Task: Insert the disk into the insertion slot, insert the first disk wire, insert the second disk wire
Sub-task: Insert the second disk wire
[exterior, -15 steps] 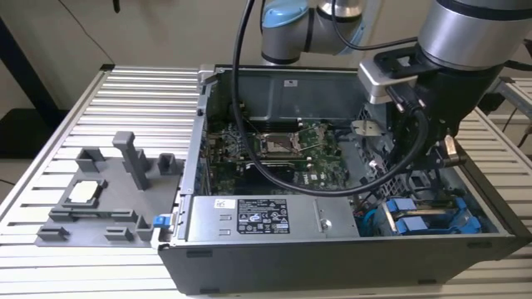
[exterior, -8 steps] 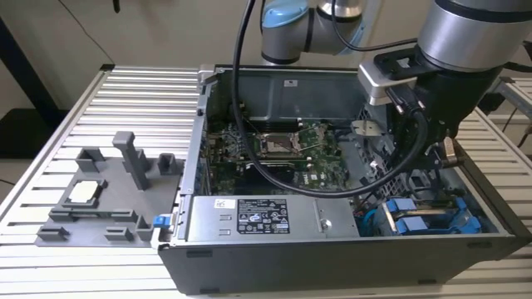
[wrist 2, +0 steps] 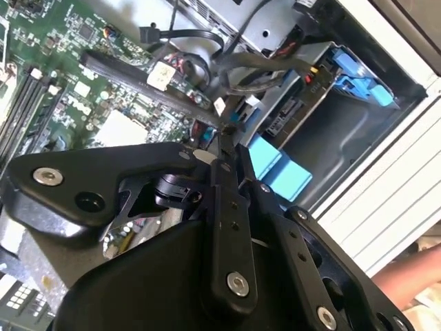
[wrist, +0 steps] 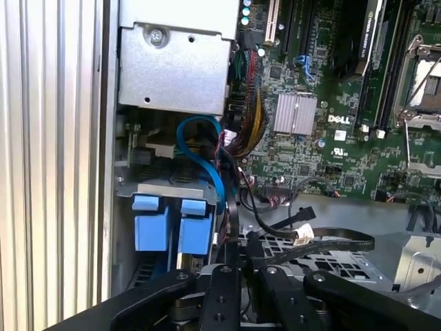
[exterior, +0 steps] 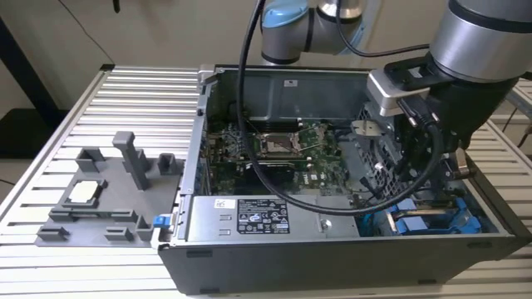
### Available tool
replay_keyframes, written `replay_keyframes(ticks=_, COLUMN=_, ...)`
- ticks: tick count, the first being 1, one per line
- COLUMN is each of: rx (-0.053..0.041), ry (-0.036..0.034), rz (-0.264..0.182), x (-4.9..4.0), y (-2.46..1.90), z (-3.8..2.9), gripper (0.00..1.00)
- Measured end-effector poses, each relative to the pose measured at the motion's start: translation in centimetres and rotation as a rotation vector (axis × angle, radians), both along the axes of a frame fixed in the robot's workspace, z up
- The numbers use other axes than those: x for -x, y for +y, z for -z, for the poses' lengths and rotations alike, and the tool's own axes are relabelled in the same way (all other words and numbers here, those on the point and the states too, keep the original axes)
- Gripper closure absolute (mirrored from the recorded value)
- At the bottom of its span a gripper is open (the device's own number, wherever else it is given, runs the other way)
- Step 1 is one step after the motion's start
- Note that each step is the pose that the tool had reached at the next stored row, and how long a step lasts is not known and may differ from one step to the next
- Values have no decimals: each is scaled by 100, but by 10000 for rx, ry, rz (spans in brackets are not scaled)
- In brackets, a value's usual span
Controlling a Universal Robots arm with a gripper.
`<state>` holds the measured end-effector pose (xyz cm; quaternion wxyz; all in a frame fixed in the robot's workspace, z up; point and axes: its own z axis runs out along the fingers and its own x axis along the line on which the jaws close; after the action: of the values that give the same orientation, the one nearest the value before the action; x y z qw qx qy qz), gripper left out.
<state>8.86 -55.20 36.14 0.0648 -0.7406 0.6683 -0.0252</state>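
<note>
Evidently the gripper [wrist 2: 222, 138] has its fingers pinched narrow on what looks like a wire [wrist 2: 234, 116] plug, with the disk [wrist 2: 293, 117] seated in its slot [wrist 2: 344, 131] just beyond the fingertips, so I judge the plug should be held square to the disk's socket and pressed in gently.

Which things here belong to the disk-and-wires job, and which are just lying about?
Job in hand:
- blue-framed disk
- insertion slot
- loose black wire
- gripper, near the slot

Lying about:
- grey fixture tray on the table
- power-supply box
- motherboard
- perforated cage
</note>
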Motion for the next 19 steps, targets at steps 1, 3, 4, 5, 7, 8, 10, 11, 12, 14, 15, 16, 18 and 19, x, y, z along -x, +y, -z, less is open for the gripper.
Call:
replay_keyframes(ticks=1, rx=1, ry=4, rz=0, x=-10, y=-30, z=1, gripper=83)
replay_keyframes(ticks=3, rx=0, ry=13, rz=0, x=-29, y=-92, z=4, gripper=83)
replay_keyframes(ticks=4, rx=0, ry=17, rz=0, x=-38, y=-122, z=6, gripper=83)
replay_keyframes(ticks=5, rx=0, ry=21, rz=0, x=-47, y=-151, z=7, gripper=83)
replay_keyframes(ticks=7, rx=1, ry=27, rz=1, x=-68, y=-190, z=10, gripper=83)
replay_keyframes(ticks=8, rx=0, ry=28, rz=1, x=-80, y=-202, z=14, gripper=83)
replay_keyframes(ticks=10, rx=-1, ry=28, rz=6, x=-100, y=-213, z=24, gripper=83)
replay_keyframes(ticks=11, rx=-4, ry=28, rz=7, x=-105, y=-215, z=32, gripper=83)
replay_keyframes(ticks=12, rx=-14, ry=28, rz=7, x=-110, y=-217, z=36, gripper=83)
replay_keyframes(ticks=14, rx=-130, ry=29, rz=10, x=-125, y=-219, z=46, gripper=83)
replay_keyframes(ticks=15, rx=-202, ry=29, rz=22, x=-128, y=-220, z=52, gripper=83)
replay_keyframes(ticks=16, rx=-239, ry=29, rz=50, x=-128, y=-221, z=57, gripper=83)
replay_keyframes(ticks=18, rx=-245, ry=29, rz=130, x=-138, y=-221, z=68, gripper=83)
replay_keyframes(ticks=19, rx=-245, ry=28, rz=170, x=-144, y=-222, z=73, gripper=83)
